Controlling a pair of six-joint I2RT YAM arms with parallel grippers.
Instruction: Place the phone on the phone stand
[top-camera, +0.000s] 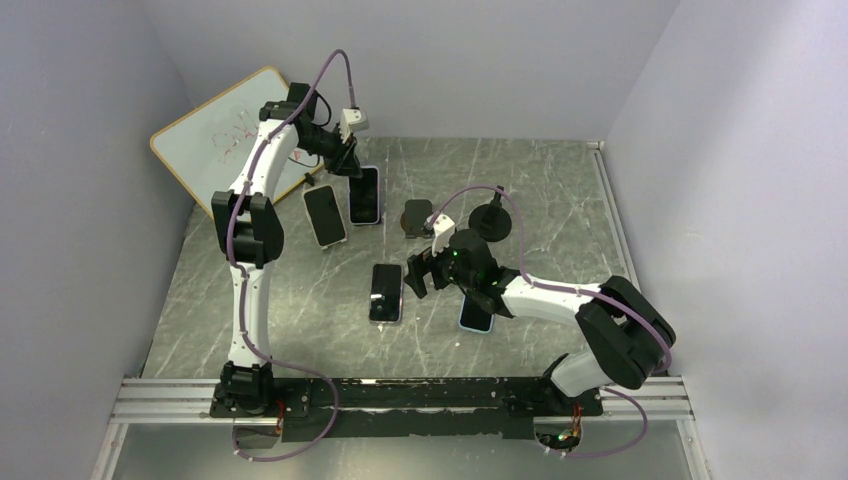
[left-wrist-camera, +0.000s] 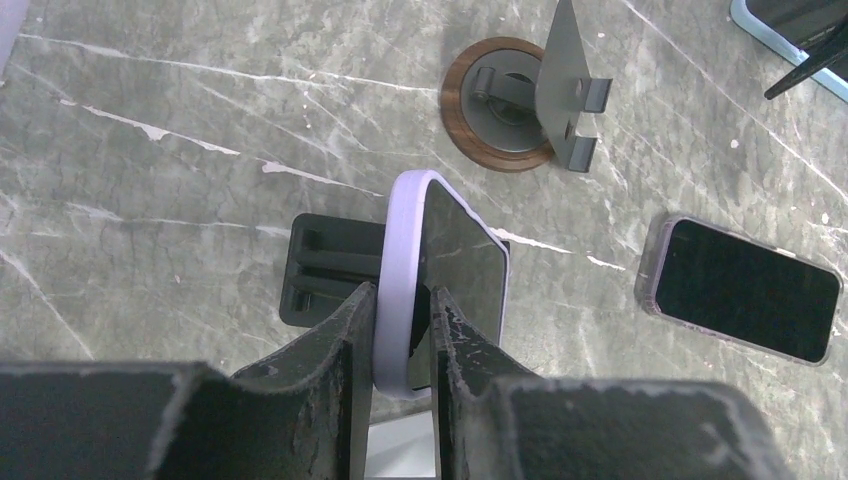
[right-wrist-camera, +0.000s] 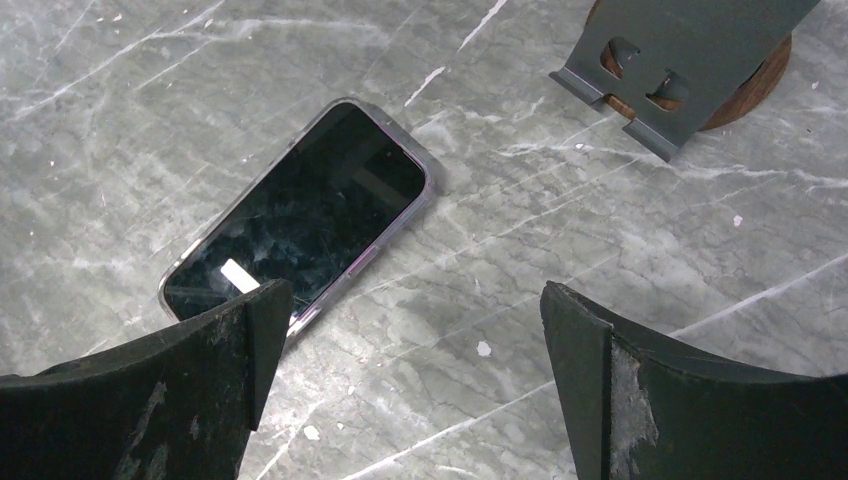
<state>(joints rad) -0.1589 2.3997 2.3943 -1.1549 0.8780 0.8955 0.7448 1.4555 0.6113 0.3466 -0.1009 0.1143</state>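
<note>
grasp-and-place step. left claw (left-wrist-camera: 402, 300) is pinched narrow on the lilac phone (left-wrist-camera: 455, 255), one finger on its back and one on its screen. the phone stands up on edge near the far left corner of the table (top-camera: 560, 170). black slotted stand (left-wrist-camera: 320, 265) sits just beside the phone, past its back side. can't tell if the phone's lower end is off the table. next move, my guess: line the bottom edge up with a slot, lower it in, let go without tipping it. right claw (right-wrist-camera: 415, 300) is wide, holding nothing, over a dark phone (right-wrist-camera: 300, 215) lying flat mid-table. only the left wrist view clearly shows the grip and the slotted stand. the top view gives the table layout, but that stand is mostly hidden there.
</note>
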